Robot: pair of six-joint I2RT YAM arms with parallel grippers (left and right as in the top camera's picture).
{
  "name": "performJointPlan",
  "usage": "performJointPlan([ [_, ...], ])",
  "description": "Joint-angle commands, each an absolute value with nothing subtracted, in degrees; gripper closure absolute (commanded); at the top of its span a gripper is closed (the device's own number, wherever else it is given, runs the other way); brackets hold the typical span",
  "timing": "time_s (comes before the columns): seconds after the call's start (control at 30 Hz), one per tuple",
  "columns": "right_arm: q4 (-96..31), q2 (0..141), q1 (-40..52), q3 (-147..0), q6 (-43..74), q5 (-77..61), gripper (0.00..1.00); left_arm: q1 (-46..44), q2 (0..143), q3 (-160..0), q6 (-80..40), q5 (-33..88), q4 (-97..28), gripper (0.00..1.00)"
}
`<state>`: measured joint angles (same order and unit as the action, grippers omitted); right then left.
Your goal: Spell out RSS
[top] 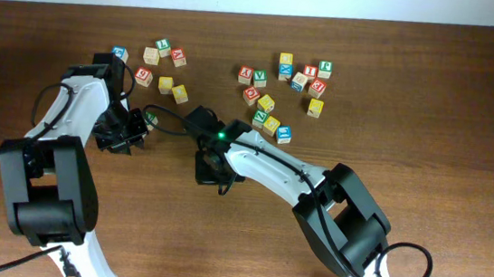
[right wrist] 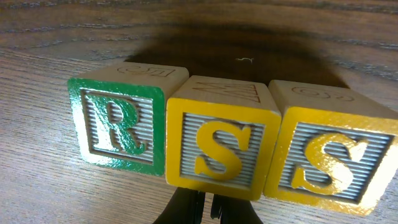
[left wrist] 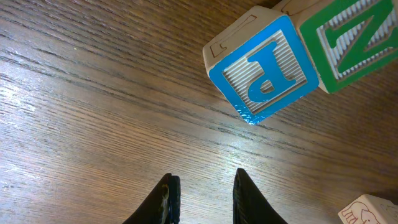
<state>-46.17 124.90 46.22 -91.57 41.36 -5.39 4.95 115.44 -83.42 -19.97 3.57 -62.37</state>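
Three cubes stand side by side on the bench (right wrist: 50, 180) in the right wrist view, and they read as the word asked for: the R cube (right wrist: 118, 127) with its green-and-white face, then the first S cube (right wrist: 221, 149) and the second S cube (right wrist: 329, 158), both yellow. Each appears to touch its neighbour. The second S sits turned a little out of line with the other two.

The right tool (right wrist: 206, 208) hangs just in front of the middle cube, its fingers nearly pressed together and pinching nothing. The left tool (left wrist: 205, 199) is off to its own side, fingers slightly spread and empty, over bare wood near a blue P cube (left wrist: 264, 68) and a green-faced cube (left wrist: 348, 37).

From overhead the row itself cannot be made out under the right arm, while spare cubes (top: 266, 102) lie scattered farther back.

By this evidence the spelling looks finished. At most, squaring up the last S and drawing the arms clear would be left.
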Motion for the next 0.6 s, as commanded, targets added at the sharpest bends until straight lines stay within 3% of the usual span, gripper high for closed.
performJointPlan([
  [0.0,-46.04,126.13,46.46,-92.03,40.75,-4.99,0.96,5.17,115.5,-83.61,-20.29,2.92,-62.48,0.78],
  [0.57,-53.15,122.52,42.7,-92.2,37.85,-5.54,0.96,5.17,115.5,-83.61,-20.32,2.48,-62.48,0.77],
])
